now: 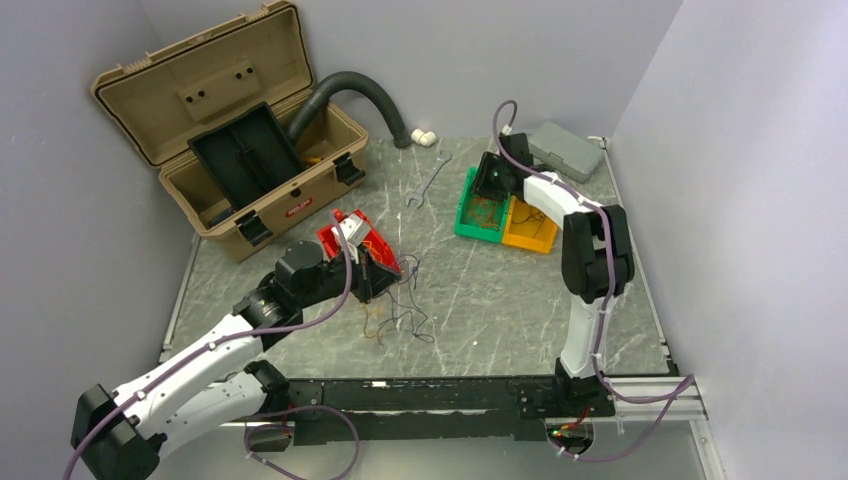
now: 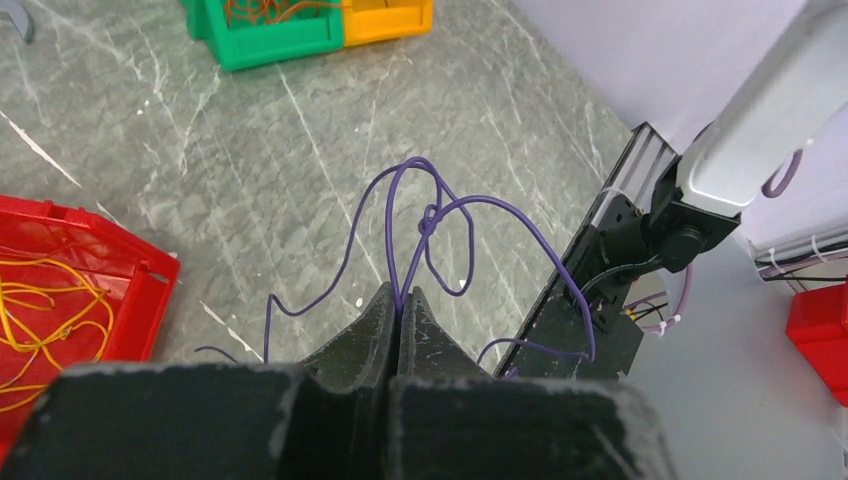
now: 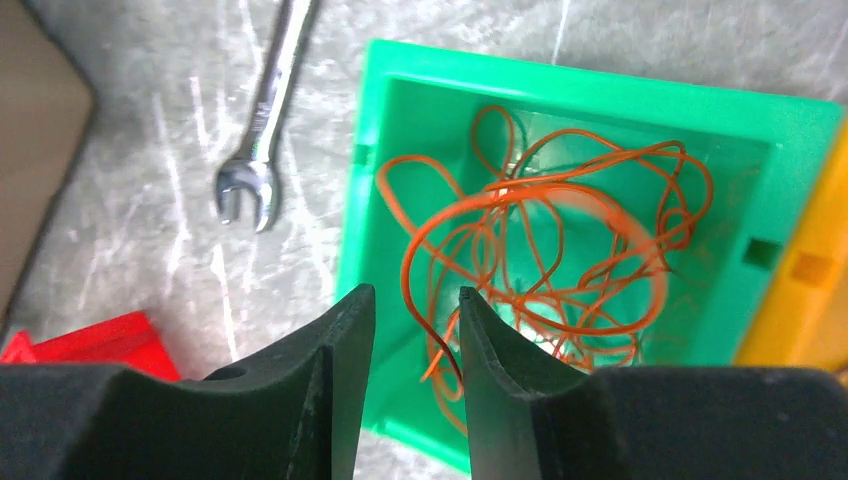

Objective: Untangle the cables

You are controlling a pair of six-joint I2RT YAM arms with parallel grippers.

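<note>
Left gripper [image 2: 400, 300] pinches purple cable [image 2: 430, 215], ends hidden; right gripper [image 3: 415, 310] spread over orange cables [image 3: 540, 250], green bin [image 3: 560, 85] part-hidden

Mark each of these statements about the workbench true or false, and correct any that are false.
1. The left gripper is shut on a purple wire. True.
2. The green bin holds yellow wires. False: it holds a loose tangle of orange wires.
3. The right gripper is above the green bin with its jaws apart. True.
4. The wrench lies inside a red bin. False: it lies on the table beside the green bin.
5. The toolbox is closed. False: its lid stands open.
</note>
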